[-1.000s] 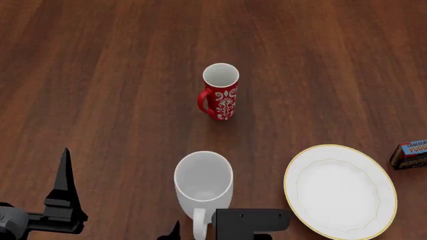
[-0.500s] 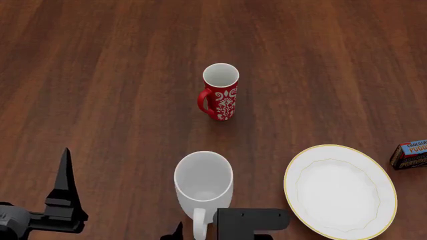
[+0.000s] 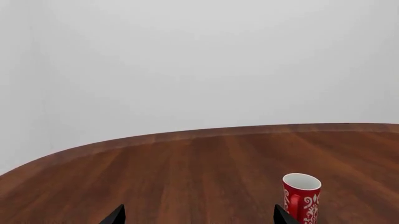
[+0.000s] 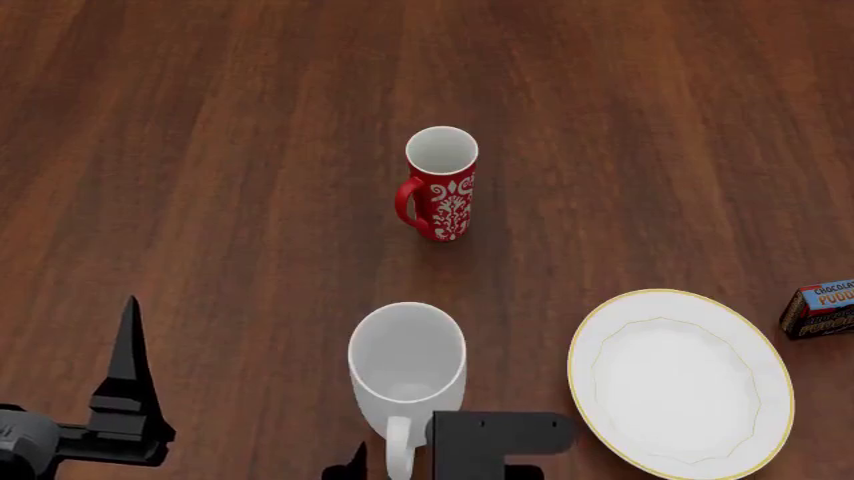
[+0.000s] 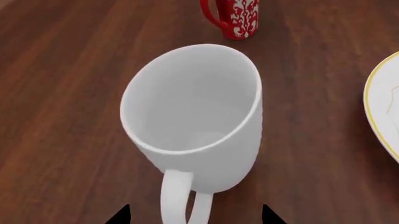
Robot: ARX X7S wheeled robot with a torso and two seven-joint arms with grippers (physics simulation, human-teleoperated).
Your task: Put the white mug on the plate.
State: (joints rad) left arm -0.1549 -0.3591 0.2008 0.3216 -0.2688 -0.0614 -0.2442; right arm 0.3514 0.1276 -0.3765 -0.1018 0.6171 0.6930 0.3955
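View differences: the head view alone shows the whole plate (image 4: 681,383) and a small box (image 4: 818,309) at its 2 o'clock; the left wrist view alone shows the counter (image 3: 206,172) edge and a pale wall behind.
White mug (image 4: 407,368): upright on the counter, long axis vertical, mouth up, loop handle pointing to 6 o'clock toward the robot; well apart from the plate at its 3 o'clock.
Red mug (image 4: 441,183): upright at the white mug's 12 o'clock.
Right claw (image 5: 194,215): open, tips either side of the white handle, not touching.
Left claw (image 3: 196,217): open, low at the 8 o'clock corner, tips spread.
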